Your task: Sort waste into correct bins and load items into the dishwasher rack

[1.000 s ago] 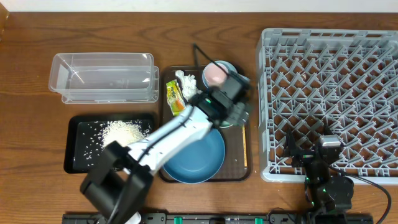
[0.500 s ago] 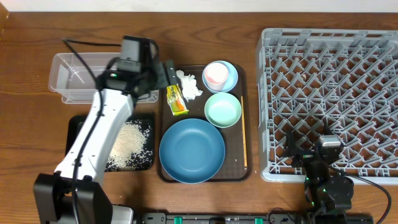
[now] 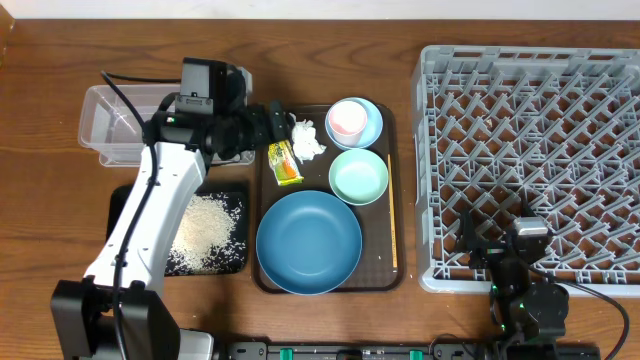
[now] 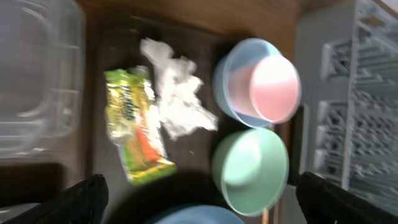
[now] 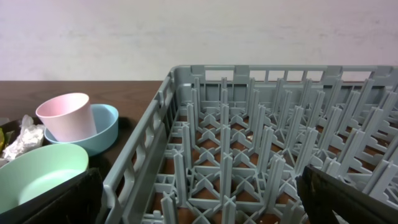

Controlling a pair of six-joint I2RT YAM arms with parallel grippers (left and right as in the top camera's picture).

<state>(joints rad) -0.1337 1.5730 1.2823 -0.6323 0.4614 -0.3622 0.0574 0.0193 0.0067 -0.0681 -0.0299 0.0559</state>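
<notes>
While the left claw [image 3: 274, 124] is hovering with jaws apart just beside the tissue [image 3: 306, 139] and wrapper [image 3: 283, 162] on the brown tray [image 3: 378, 275], rice [image 3: 205, 230] is lying in the black tray [image 3: 118, 215]; the right claw [image 5: 199, 205] is resting, jaws spread wide, at the near edge of the rack [image 3: 530, 150].

Even, bright indoor light with soft shadows; overhead and right wrist views sharp, left wrist view motion-blurred throughout.
</notes>
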